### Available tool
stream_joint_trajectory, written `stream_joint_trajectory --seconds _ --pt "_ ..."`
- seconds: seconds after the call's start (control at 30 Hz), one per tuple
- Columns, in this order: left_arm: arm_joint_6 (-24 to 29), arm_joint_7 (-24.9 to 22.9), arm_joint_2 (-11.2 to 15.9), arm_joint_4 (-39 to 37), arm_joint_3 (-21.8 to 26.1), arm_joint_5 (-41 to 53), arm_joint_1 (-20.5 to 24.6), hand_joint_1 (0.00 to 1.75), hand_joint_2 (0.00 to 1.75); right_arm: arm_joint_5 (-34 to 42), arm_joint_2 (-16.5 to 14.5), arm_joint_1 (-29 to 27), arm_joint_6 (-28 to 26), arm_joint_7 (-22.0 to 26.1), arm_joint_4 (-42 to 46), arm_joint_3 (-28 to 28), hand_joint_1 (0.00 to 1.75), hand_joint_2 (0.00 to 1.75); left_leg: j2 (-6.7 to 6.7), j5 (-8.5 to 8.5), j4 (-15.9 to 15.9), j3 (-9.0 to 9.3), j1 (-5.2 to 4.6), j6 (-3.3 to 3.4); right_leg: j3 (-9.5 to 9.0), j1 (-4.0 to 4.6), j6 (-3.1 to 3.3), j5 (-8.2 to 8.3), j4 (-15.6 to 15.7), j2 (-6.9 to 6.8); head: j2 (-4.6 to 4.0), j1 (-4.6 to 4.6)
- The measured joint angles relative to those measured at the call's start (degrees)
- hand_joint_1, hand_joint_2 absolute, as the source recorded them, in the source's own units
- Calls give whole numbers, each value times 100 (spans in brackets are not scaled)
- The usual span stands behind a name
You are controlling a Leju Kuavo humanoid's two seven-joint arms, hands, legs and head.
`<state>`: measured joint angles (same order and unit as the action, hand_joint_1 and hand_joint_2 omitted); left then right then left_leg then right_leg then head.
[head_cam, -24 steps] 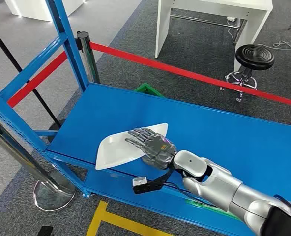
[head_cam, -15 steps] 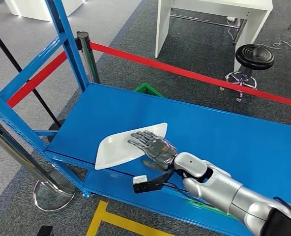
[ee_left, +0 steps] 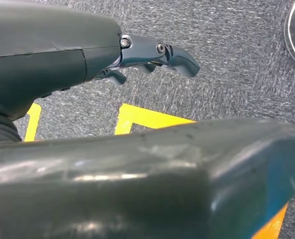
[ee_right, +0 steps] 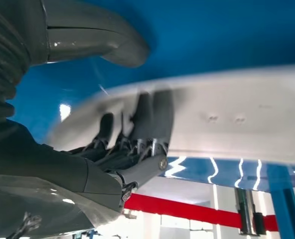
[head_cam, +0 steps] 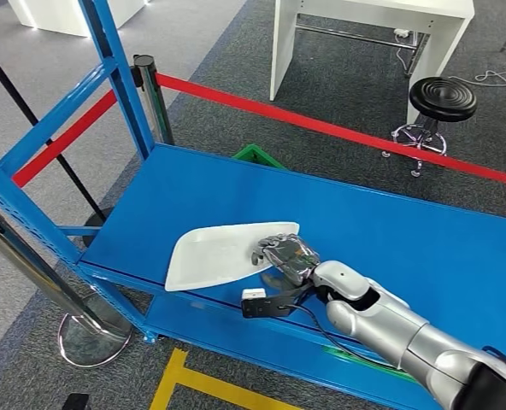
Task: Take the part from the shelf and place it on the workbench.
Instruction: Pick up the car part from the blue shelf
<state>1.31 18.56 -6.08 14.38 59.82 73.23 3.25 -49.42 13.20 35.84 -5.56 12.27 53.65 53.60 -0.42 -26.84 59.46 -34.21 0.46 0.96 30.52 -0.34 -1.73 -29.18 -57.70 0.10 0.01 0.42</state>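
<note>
A flat white part [head_cam: 212,254] lies near the front left of the blue shelf [head_cam: 398,248]. My right hand [head_cam: 288,256] rests on the part's right end, fingertips bent on its top face. In the right wrist view the dark fingers [ee_right: 153,117] touch the white part's face and the thick thumb [ee_right: 100,37] is off it, over the blue shelf. My left hand [ee_left: 153,52] hangs over the grey carpet with its fingers stretched out and nothing in them.
Blue shelf uprights [head_cam: 118,73] rise at the left. Behind the shelf run a red barrier tape [head_cam: 341,132] and its post [head_cam: 150,94]. Farther back stand a black stool [head_cam: 443,101] and a white table [head_cam: 367,26]. A yellow floor line [head_cam: 198,384] lies below the shelf.
My right hand's fingers, earlier lying flat on the part, have bent and drawn back to the right. The part has shifted slightly to the right and its right end has swung a little toward the shelf's front edge.
</note>
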Motion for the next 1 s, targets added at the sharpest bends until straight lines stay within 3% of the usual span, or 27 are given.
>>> stream_joint_trajectory --seconds 0.6,1.0 --pt "-13 5 22 0 -26 -108 -30 0 0 -86 13 -162 -183 25 -106 -302 175 175 0 0 0 0 0 0 0 0 0 0 0 0 1 1" --pt "-9 38 17 0 -23 -273 -62 0 0 134 13 -638 -591 -105 630 -760 175 175 -1 0 -1 -1 0 0 -1 0 0 0 0 -2 1 1"
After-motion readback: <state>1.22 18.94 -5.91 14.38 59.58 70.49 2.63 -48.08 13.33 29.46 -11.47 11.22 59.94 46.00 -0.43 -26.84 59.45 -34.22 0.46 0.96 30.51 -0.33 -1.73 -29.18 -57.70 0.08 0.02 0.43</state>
